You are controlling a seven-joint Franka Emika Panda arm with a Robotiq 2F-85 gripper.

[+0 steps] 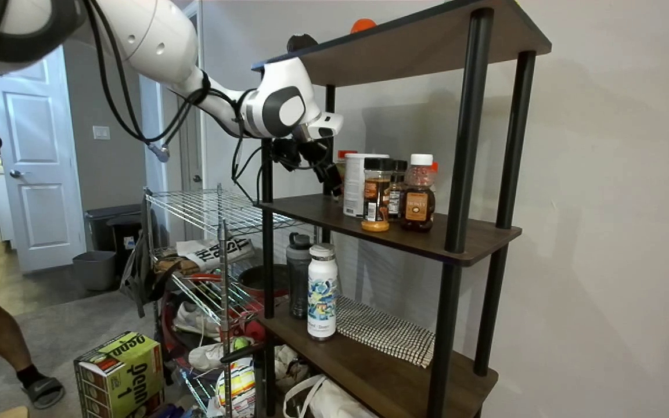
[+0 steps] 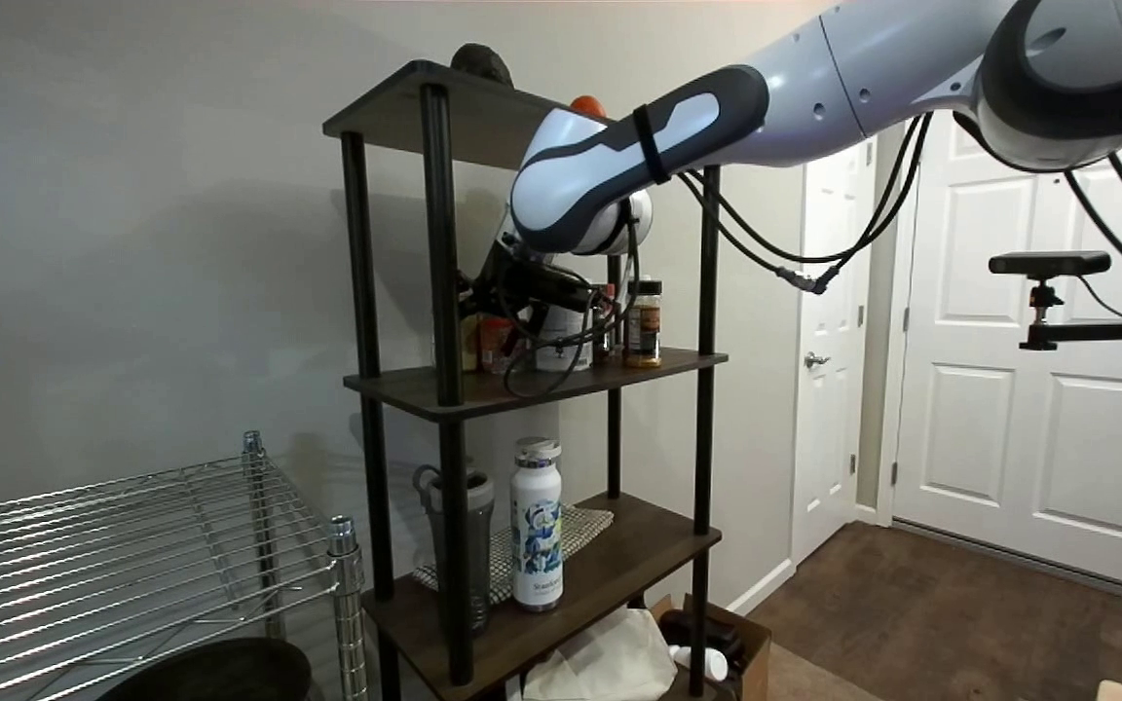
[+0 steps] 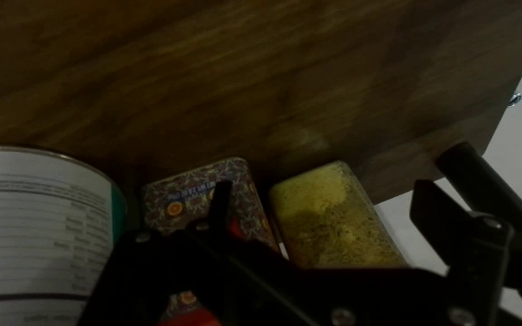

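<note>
We see the gripper (image 3: 324,194) with its jaws standing wide apart and holding nothing that we can make out. Between them, as the wrist view has it, is a yellow speckled container (image 3: 329,208) with rounded corners, upright on the tabletop (image 3: 243,81) of the middle shelf, near a black post (image 3: 492,185). One jaw crosses in front of a patterned container (image 3: 184,194) just beside it; the other shows near the post. Whether either jaw touches anything, we cannot tell.

We judge the yellow container fairly light, though how full it is does not show. Its straight edges and clean corners suggest stiff walls that should bear a firm squeeze; if they prove to be thin plastic, we would press gently. The faces look smooth, so slipping seems the likelier trouble. We would take hold across two opposite flat sides, around mid-height, with the jaws square to the faces and off the rounded corners, where it could twist. The gap to its patterned neighbour is narrow, so that side leaves little room.

Past the patterned container stands a printed white can (image 3: 39,217). An exterior view also shows a black-lidded spice jar (image 1: 376,191) and a honey bottle (image 1: 417,209) on this shelf.
</note>
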